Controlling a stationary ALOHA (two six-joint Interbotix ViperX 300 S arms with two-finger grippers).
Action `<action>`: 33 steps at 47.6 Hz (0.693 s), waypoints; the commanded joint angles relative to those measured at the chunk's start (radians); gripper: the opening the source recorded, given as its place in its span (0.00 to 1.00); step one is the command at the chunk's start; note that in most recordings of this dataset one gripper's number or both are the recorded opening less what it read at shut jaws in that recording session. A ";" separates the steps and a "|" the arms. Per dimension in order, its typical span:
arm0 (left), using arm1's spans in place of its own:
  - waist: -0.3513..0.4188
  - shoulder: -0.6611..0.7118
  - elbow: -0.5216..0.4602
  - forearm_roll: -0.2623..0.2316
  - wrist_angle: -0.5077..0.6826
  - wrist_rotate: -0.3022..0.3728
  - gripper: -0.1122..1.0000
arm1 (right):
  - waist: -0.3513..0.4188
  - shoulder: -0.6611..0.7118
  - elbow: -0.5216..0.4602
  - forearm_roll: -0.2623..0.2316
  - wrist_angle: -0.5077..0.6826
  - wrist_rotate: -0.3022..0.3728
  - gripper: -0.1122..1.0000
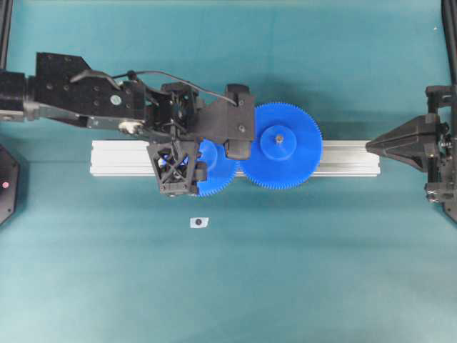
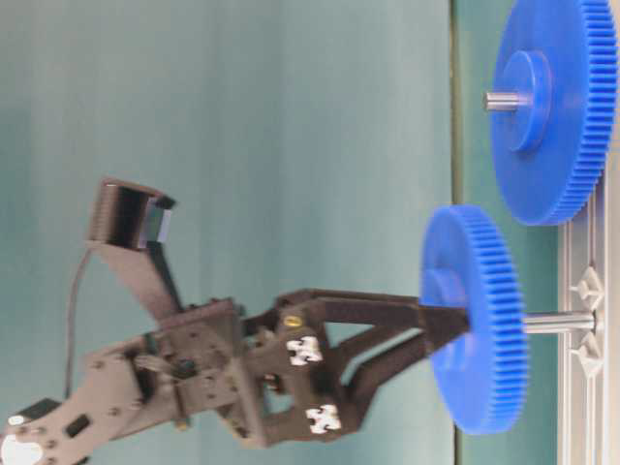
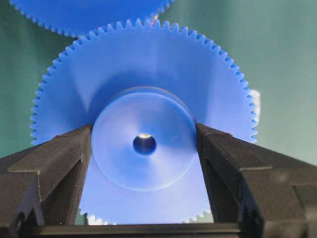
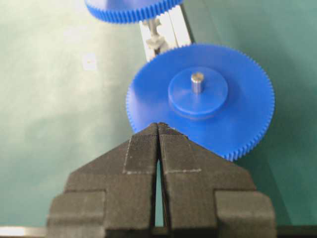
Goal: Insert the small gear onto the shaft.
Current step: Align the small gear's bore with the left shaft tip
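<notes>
Seating the small gear (image 3: 143, 144) well means keeping its bore square to the shaft (image 2: 557, 321) and pushing straight down toward the rail (image 1: 343, 158) near the table's middle; it looks only partly down, though tooth meshing is hard to judge. Left end effector (image 3: 143, 148) grasps the hub, pointing downward; farther off, right end effector (image 4: 158, 144) rests clenched, empty, beside the larger gear (image 4: 208, 99).

Robotics lab bench: teal mat (image 1: 300, 271), aluminium rail (image 1: 350, 158), black frame posts (image 1: 450, 28).
</notes>
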 commanded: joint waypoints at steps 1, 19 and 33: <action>0.006 -0.017 -0.008 0.003 -0.018 0.002 0.72 | -0.002 0.005 -0.021 0.002 0.012 0.008 0.12; 0.025 -0.005 0.009 0.002 -0.052 0.003 0.72 | -0.003 0.006 -0.029 0.002 0.023 0.009 0.12; 0.032 0.002 0.031 0.003 -0.071 0.015 0.72 | -0.003 0.005 -0.029 0.002 0.025 0.009 0.12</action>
